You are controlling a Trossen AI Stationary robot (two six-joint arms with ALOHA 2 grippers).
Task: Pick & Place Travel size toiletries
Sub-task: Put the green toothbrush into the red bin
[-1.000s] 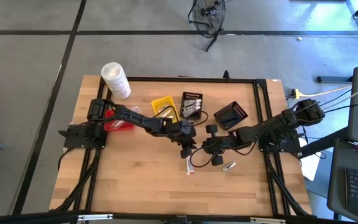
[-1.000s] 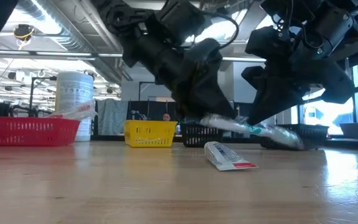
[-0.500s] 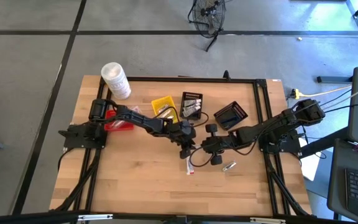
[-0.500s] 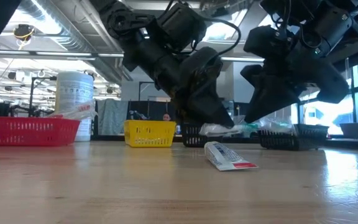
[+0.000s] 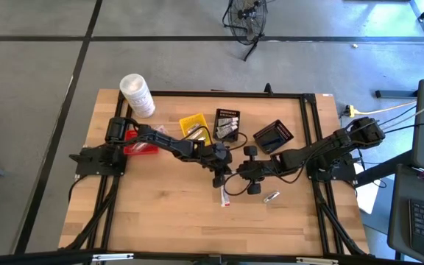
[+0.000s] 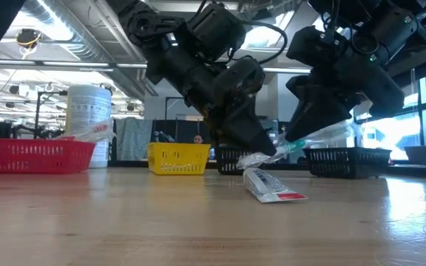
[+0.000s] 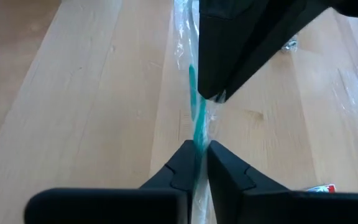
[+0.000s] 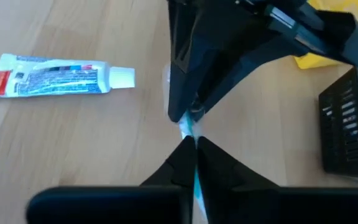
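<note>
Overhead, we see both grippers meet mid-table over a clear-wrapped toothbrush point(image 5: 230, 185), baskets behind, open wood in front. Level with the table, our left gripper point(image 6: 265, 150) and right gripper point(image 6: 293, 139) each pinch it near the middle, the toothpaste tube point(image 6: 271, 185) lying below. Left wrist: fingers point(image 7: 182, 163) clamp the wrap. Right wrist: fingers point(image 8: 182, 160) likewise — probably a handover.
</note>
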